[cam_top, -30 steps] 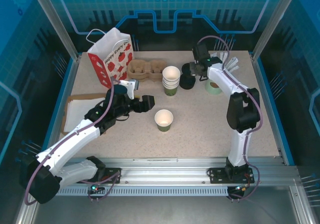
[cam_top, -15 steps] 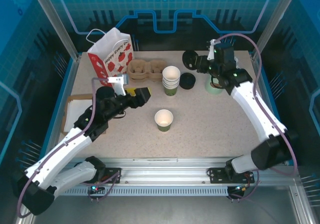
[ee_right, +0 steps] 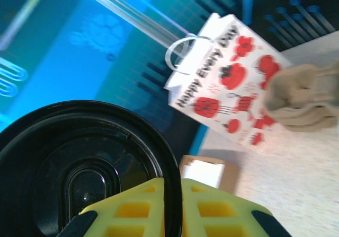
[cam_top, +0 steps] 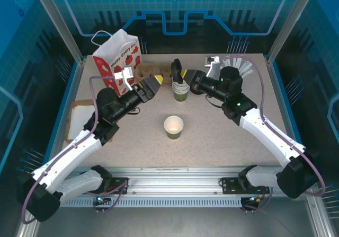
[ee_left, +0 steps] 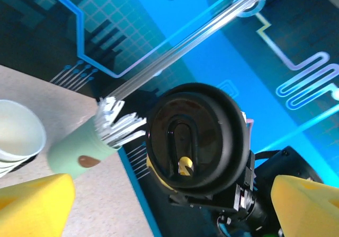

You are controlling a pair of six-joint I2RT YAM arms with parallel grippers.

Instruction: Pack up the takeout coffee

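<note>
The cup (cam_top: 173, 126) stands lidless on the counter (cam_top: 212, 141), near the middle and well apart from both arms. Its black lid (ee_right: 79, 168) is up in the air, pinched by the rim in the right fingers (cam_top: 183, 75) above the cup stack (cam_top: 180, 92). The left fingers (cam_top: 152, 83) gape wide and empty, facing the lid. I'd judge it early days: the lid isn't on, and the cup has yet to go near the bag (cam_top: 117, 58).
</note>
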